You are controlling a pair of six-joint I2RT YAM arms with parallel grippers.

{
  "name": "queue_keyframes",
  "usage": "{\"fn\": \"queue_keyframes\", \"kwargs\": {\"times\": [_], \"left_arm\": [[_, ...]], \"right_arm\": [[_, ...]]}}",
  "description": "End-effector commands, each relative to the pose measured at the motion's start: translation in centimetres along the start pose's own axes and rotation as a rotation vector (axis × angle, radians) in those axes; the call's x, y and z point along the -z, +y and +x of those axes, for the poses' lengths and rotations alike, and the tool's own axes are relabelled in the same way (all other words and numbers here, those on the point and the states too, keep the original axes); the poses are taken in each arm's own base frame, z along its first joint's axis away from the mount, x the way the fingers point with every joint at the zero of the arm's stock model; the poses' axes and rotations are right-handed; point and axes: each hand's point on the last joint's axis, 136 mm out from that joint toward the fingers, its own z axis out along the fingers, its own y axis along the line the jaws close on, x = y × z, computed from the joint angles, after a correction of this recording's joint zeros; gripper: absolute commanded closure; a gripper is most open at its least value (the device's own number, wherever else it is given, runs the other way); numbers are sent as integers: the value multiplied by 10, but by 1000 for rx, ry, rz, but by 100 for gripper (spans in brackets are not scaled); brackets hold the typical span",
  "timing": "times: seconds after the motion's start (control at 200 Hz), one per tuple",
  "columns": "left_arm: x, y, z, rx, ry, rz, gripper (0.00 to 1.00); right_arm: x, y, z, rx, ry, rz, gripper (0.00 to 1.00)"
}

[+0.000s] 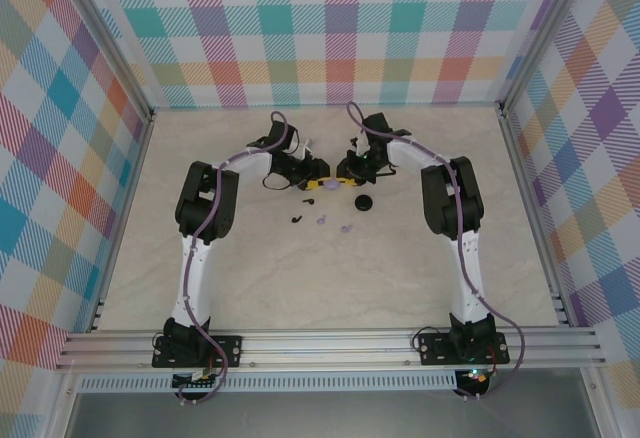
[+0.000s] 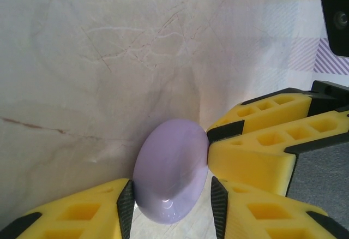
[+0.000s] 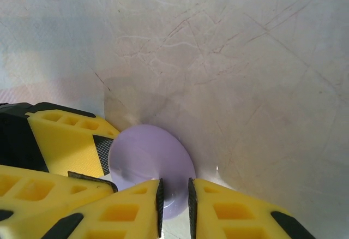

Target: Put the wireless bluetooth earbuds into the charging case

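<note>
A round pale lilac charging case (image 2: 172,168) lies on the table between both grippers, showing a smooth domed face. My left gripper (image 2: 172,201) straddles it. The left pad touches its side and a narrow gap remains at the right pad (image 2: 218,203). My right gripper (image 3: 174,198) is part open around the case (image 3: 147,160) at its near rim. From above, the case (image 1: 331,185) sits where the left gripper (image 1: 318,171) and right gripper (image 1: 345,170) meet. Two black earbuds (image 1: 308,201) (image 1: 296,219) and two lilac earbuds (image 1: 322,221) (image 1: 347,228) lie loose just in front.
A round black case (image 1: 363,203) sits on the table right of the loose earbuds. The marbled tabletop (image 1: 300,288) is walled by chequered panels, with an aluminium rail (image 1: 330,343) along the near edge.
</note>
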Motion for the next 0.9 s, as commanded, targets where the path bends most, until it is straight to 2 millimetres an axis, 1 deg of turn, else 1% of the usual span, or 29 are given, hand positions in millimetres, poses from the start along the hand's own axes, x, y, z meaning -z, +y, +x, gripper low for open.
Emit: {"fn": "queue_keyframes", "kwargs": {"times": [0.0, 0.025, 0.035, 0.065, 0.335, 0.4, 0.545, 0.65, 0.715, 0.765, 0.835, 0.895], "left_arm": [[-18, 5, 13, 34, 46, 17, 58], [-19, 6, 14, 40, 48, 15, 59], [-19, 3, 10, 23, 34, 26, 59], [-19, 2, 8, 22, 26, 33, 59], [-20, 0, 7, 34, 19, 45, 62], [-20, 0, 8, 37, 20, 45, 65], [-20, 1, 9, 41, 18, 51, 67], [-19, -1, 9, 39, 14, 51, 71], [-16, -3, 7, 30, -3, 46, 76], [-11, -5, 5, 23, -19, 39, 76], [-1, -12, 0, 5, -48, 46, 80], [10, -20, -5, -11, -77, 56, 80]], "right_arm": [[-10, -10, 5, -28, 24, 6, 77], [-10, -10, 6, -29, 26, 5, 77], [-9, -10, 5, -29, 24, 5, 77], [-10, -10, 6, -29, 24, 4, 77], [-10, -8, 6, -29, 25, -9, 77], [-10, -8, 6, -30, 24, -11, 77], [-6, -7, 4, -32, 7, -24, 76], [-2, -4, 3, -34, -3, -47, 75], [4, -2, 2, -31, -19, -63, 74], [11, 2, 1, -24, -37, -86, 73], [28, 8, -1, -10, -71, -119, 70], [43, 11, -3, 5, -101, -146, 68]]}}
